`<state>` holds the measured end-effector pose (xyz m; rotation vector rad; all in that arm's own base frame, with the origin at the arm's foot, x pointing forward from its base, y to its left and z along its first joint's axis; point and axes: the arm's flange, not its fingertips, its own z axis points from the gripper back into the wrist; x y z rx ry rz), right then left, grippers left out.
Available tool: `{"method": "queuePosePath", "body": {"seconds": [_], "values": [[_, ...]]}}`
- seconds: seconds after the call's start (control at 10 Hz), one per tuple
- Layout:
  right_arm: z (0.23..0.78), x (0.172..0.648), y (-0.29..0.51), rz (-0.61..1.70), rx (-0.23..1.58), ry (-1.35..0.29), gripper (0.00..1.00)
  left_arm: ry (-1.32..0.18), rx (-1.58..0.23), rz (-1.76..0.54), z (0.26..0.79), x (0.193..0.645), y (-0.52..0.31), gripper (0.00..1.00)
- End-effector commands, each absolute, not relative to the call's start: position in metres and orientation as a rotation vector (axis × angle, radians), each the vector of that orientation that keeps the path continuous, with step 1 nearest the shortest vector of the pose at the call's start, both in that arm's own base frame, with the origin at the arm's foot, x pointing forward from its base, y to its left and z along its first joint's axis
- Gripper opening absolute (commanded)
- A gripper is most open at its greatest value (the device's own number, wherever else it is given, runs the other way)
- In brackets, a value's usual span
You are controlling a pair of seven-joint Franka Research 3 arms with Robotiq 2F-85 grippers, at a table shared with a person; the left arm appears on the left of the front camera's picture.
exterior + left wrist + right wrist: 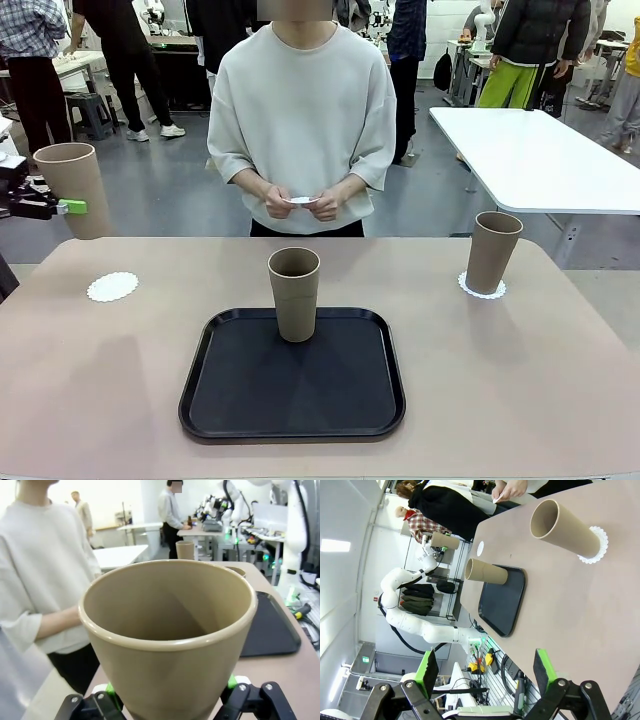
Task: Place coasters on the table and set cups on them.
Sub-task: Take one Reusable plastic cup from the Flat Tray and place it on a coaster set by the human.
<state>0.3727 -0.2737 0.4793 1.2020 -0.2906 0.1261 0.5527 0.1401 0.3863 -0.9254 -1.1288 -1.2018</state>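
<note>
My left gripper [62,206] is shut on a tan cup [72,188] and holds it upright in the air off the table's far left corner, behind a bare white coaster [112,287]. In the left wrist view that cup [167,635] sits between the green pads [106,690]. A second cup [294,293] stands on the black tray [230,400]. A third cup [492,251] stands on a coaster [482,290] at the right. The person holds another coaster [303,200] in both hands. My right gripper [485,672] is open, well above the table [580,610], with nothing between its fingers.
The black tray lies at the middle front of the beige table [500,400]. The person stands at the far edge, opposite the tray. A white table [540,155] stands behind on the right. There is bare tabletop on both sides of the tray.
</note>
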Motion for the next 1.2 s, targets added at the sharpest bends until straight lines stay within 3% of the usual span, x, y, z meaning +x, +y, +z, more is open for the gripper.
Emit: {"method": "queuePosePath", "body": {"seconds": [0.0,0.7,1.1], "values": [[0.481,0.373,-0.273,0.119,1.206,-0.282,1.0,-1.133,-0.921,-1.21,0.39,0.554,0.146,0.85],[0.481,0.373,-0.273,0.119,1.206,-0.282,1.0,-1.127,-0.913,-1.189,0.383,0.553,0.146,0.85],[0.481,0.373,-0.273,0.119,1.206,-0.282,1.0,-1.126,-1.04,-1.272,0.344,0.561,0.152,0.85]]}}
